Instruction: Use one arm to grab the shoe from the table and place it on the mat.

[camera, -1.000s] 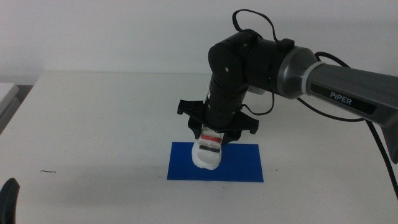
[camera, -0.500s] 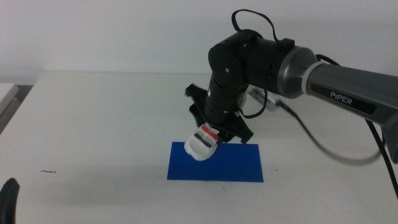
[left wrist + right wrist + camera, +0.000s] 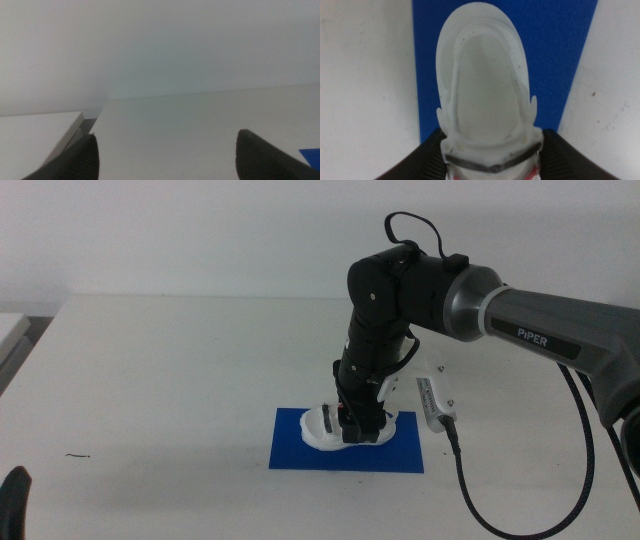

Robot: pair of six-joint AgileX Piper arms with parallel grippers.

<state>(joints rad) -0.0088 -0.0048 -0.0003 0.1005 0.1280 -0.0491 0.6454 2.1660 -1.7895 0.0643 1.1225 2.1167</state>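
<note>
Setting the shoe [image 3: 345, 428] on the mat [image 3: 300, 452]: right gripper [image 3: 360, 423] clamped on it, apparently down; next, release. Left gripper [image 3: 165, 152] waits, jaws apart.

One white surface [image 3: 160, 380] carries one blue mat [image 3: 400, 452] and one white shoe [image 3: 335, 432]. One arm [image 3: 520, 320] reaches in from the right, ending in one tool [image 3: 360, 425]. A second tool [image 3: 12, 498] shows at the near left edge. One black cable [image 3: 470, 490] trails at the near right.
</note>
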